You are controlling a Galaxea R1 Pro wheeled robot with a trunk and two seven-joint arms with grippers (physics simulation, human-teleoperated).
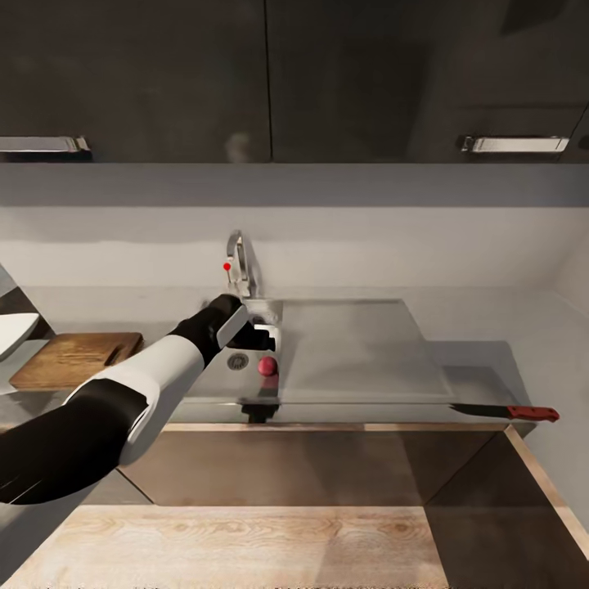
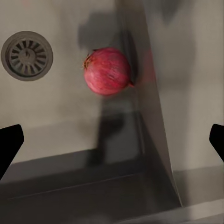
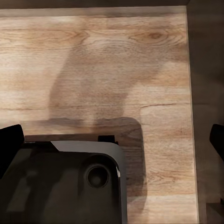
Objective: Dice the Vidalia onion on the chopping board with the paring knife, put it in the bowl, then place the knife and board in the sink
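1. Nearest to us, our left arm reaches forward from the near left, carrying the left hand (image 1: pixel 262 337) over the sink (image 1: pixel 360 360); its fingertips (image 2: pixel 10 142) stand wide apart, released and holding nothing.
2. Below it sits the Vidalia onion (image 2: pixel 107 71), on the basin floor against the right wall, with the drain (image 2: pixel 27 55) to its left. We judge the hand is held above it, spread, so it can come down around the bulb.
3. That wall touches the onion and could block one finger.
4. Just behind the hand stands the tap (image 1: pixel 238 263), close enough to mind when lifting.
5. Left of the sink, the chopping board (image 1: pixel 75 358) waits on the counter (image 1: pixel 483 360), the bowl (image 1: pixel 14 331) at its far left edge.
6. Well apart, at the near right, lies the paring knife (image 1: pixel 505 411).
7. Our right hand (image 3: pixel 112 140) hangs released over the wooden floor (image 3: pixel 116 60).
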